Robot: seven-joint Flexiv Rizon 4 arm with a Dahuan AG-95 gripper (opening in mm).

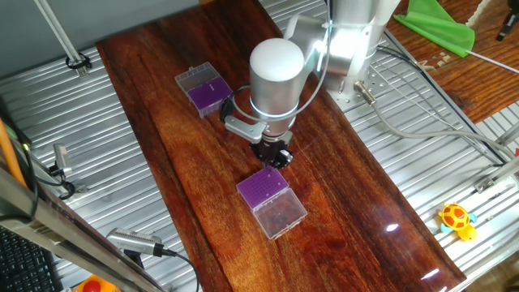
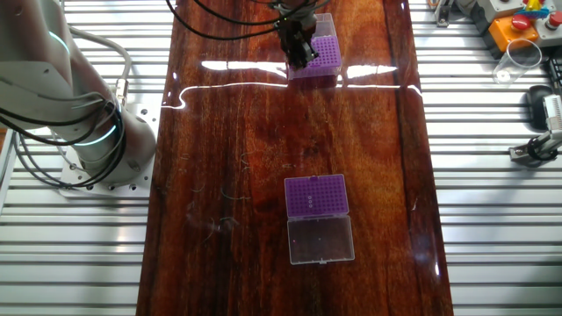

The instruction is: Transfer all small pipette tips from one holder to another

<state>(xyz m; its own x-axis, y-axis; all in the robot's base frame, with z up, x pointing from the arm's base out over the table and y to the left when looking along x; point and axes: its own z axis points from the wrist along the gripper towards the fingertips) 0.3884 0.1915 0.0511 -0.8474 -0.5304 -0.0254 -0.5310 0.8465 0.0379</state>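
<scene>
The arm (image 1: pixel 280 73) reaches down, its end effector (image 1: pixel 274 156) pointing downward, finger spacing unclear.

I see a dark reddish wooden board (image 1: pixel 195 170) with a glossy finish lying lengthwise on a ribbed metal tabletop (image 1: pixel 422 191). Overhead light reflects as bright streaks on the board (image 2: pixel 237 88) in the other fixed view. A green cloth (image 1: pixel 442 24) lies at the far edge. A yellow toy (image 1: pixel 456 221) rests on the metal near the board. An orange box with a red button (image 2: pixel 518 22) and a clear cup (image 2: pixel 518 60) sit at one corner. Cables (image 1: pixel 422 122) run across the metal.
</scene>
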